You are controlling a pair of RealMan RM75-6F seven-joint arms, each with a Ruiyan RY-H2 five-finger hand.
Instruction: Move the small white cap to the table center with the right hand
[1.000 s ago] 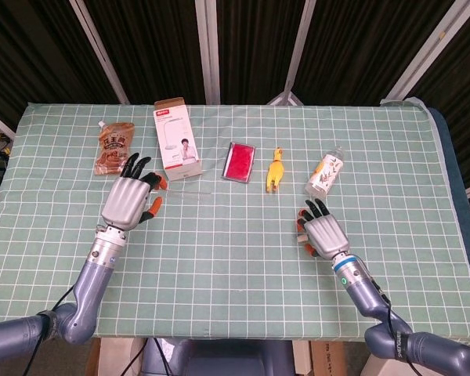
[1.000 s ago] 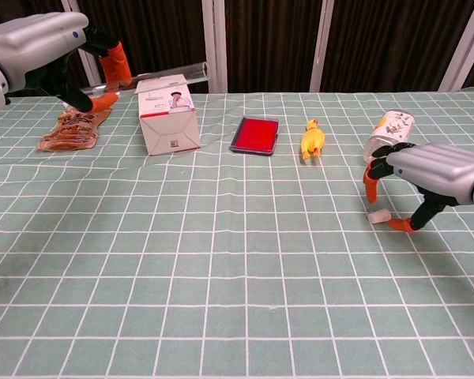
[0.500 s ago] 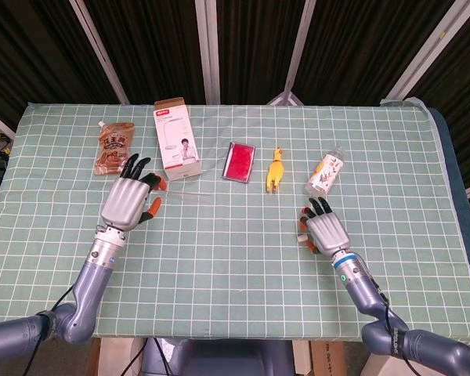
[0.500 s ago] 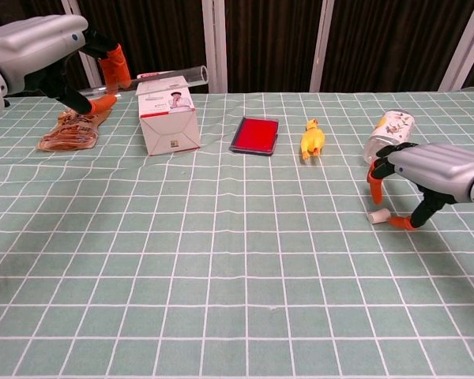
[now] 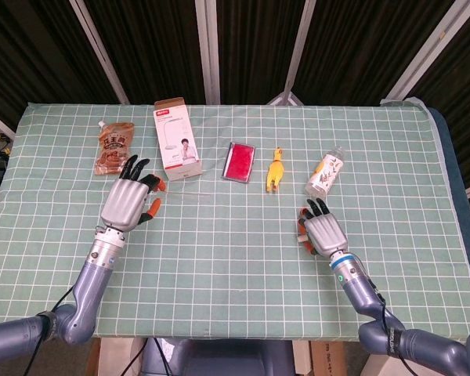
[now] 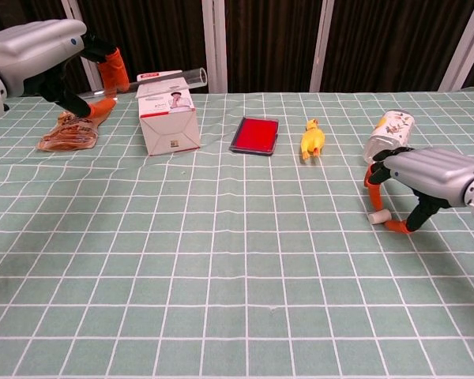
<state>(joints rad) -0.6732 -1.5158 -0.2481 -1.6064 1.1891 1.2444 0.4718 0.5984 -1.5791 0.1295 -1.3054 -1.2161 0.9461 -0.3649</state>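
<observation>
The small white cap (image 6: 377,217) lies on the green checked cloth at the right side, in front of the bottle. My right hand (image 6: 423,178) hovers just above and to the right of it, fingers arched over the cap. An orange fingertip (image 6: 369,180) hangs above the cap and the thumb tip (image 6: 392,227) sits right beside it; I cannot tell if it touches. The cap still rests on the cloth. In the head view the cap shows between the right hand's fingertips. My left hand (image 5: 129,200) is raised over the left side, fingers spread, holding nothing.
Along the far side lie a brown snack pouch (image 5: 114,146), a white box (image 5: 178,139), a red case (image 5: 240,162), a yellow rubber chicken (image 5: 275,168) and a small bottle (image 5: 326,172) just behind the right hand. Bare cloth (image 5: 227,235) fills the middle of the table.
My right hand has sunk slightly and its thumb has drawn in closer to the cap. The cap has stayed in place. The left hand has barely moved.
</observation>
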